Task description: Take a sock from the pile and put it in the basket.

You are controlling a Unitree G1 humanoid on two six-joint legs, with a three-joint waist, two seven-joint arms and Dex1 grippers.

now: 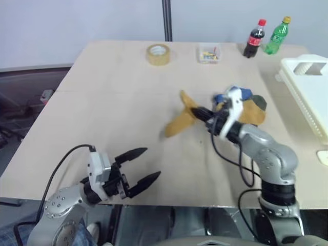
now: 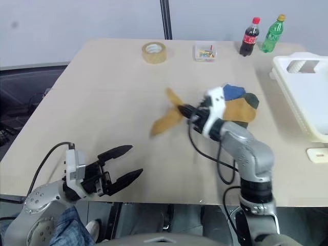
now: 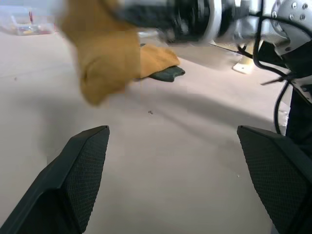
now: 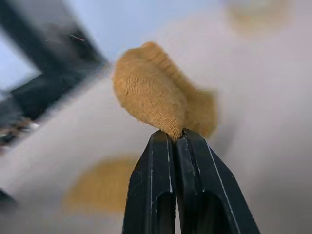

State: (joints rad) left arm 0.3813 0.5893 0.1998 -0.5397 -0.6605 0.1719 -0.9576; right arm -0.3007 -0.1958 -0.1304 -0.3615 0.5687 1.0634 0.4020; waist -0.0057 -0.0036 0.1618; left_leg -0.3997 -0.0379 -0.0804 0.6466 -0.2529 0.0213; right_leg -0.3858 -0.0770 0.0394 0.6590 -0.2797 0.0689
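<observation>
Left eye view: two yellow socks [image 1: 180,122], two bottles [image 1: 265,37], one basket [image 1: 310,87].

The table [image 1: 128,102] is seen from above and behind by both eye views, which face forward and down and share the whole tabletop. The scene is viewed low across the surface by the left wrist camera. The mustard sock [image 4: 151,92] is viewed very closely by the right wrist camera.

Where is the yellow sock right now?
In the head views, the yellow sock hangs pinched in the right hand over mid-table, just left of the pile.
</observation>
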